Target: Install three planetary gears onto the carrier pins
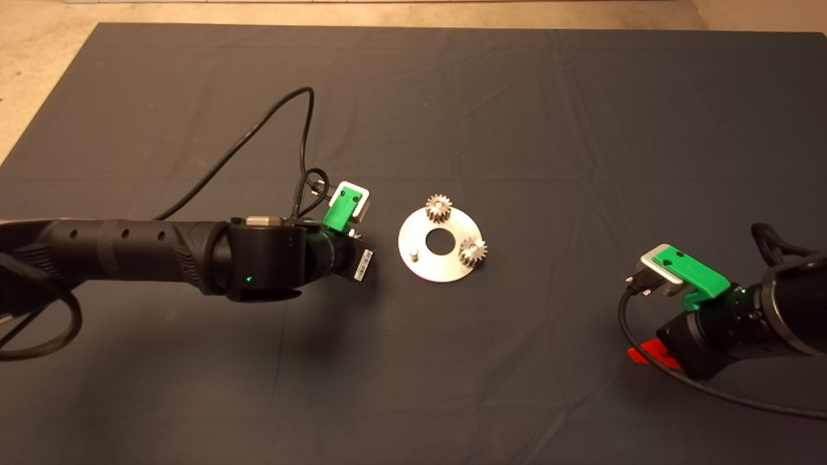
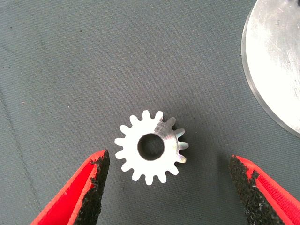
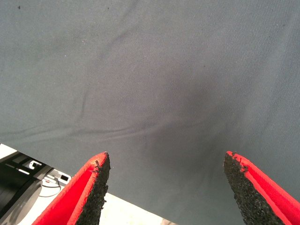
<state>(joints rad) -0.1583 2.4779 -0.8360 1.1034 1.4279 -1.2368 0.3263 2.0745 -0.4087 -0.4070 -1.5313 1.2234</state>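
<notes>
The silver disc (image 1: 434, 266) lies mid-mat with three carrier pins. Two planetary gears (image 1: 439, 208) (image 1: 473, 252) sit on two of them. The third pin (image 1: 413, 254) stands bare on the disc's left side. Another planetary gear (image 2: 171, 143) lies flat on the mat just left of the disc, whose rim (image 2: 276, 56) shows in the left wrist view. My left gripper (image 2: 167, 159) hovers open over this gear, one finger on each side, not touching it. In the head view the left wrist hides that gear. My right gripper (image 3: 166, 159) waits open at the lower right, nothing between its fingers.
The left arm's black cable (image 1: 258, 132) loops over the mat behind the wrist. The right arm's cable (image 1: 711, 387) trails along the mat's lower right. Bare tan floor shows past the mat at the far left.
</notes>
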